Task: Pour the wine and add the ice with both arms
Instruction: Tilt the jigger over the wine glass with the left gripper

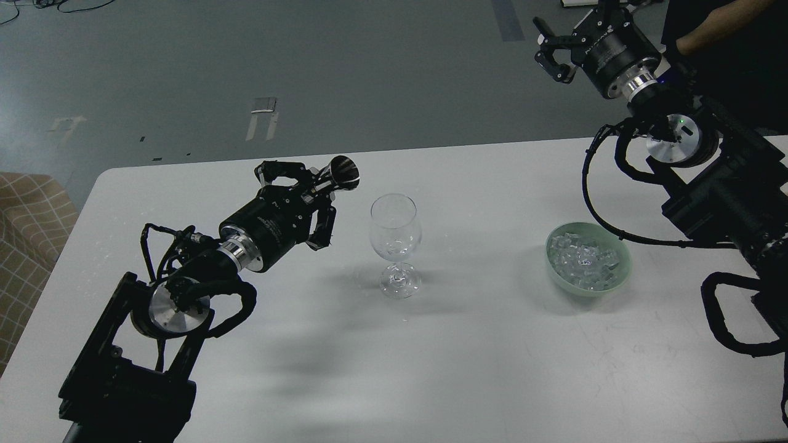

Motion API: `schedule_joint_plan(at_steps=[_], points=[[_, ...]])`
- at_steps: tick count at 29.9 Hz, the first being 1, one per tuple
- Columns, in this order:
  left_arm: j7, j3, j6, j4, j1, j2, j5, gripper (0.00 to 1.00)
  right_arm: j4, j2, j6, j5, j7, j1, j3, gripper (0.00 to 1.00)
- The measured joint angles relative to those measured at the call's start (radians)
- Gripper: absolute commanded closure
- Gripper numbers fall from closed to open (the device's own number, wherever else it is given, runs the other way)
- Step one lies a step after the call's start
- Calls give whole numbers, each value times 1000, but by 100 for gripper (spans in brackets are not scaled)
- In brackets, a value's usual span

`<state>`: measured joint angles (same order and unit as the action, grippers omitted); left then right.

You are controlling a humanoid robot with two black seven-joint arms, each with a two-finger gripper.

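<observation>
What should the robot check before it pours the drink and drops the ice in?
1. Wine glass upright on the white table: ok.
2. Glass empty, ready for filling: ok.
3. Dark flared cup clamped in the left gripper, tipped toward the glass: ok.
4. Cup mouth above the glass rim: not ok, it sits to the side.
5. Ice in the green bowl: ok.
6. Right gripper near the ice: not ok, it hangs far behind the table, holding nothing.

lab: taped concrete floor [258,117], floor cables [61,7]
</observation>
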<state>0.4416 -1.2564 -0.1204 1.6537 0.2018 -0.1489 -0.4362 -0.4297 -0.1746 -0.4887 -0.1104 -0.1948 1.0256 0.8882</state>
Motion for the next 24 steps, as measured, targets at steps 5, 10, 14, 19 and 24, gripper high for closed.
schedule_joint_plan(at_steps=[5,10,14,19,24], points=[[5,7,-2,-5,14,0,-44,100,0,0,0,0,0,-1,0,0],[12,57,-2,-10,33,-3,-77,100,0,0,0,0,0,-2,1,0],[14,64,-3,-11,37,-3,-85,100,0,-1,0,0,0,-2,2,0],[16,66,-4,-12,47,-2,-99,100,0,-2,0,0,0,-2,1,0],[17,67,-3,-14,50,-3,-133,100,0,-2,0,0,0,-2,1,0]])
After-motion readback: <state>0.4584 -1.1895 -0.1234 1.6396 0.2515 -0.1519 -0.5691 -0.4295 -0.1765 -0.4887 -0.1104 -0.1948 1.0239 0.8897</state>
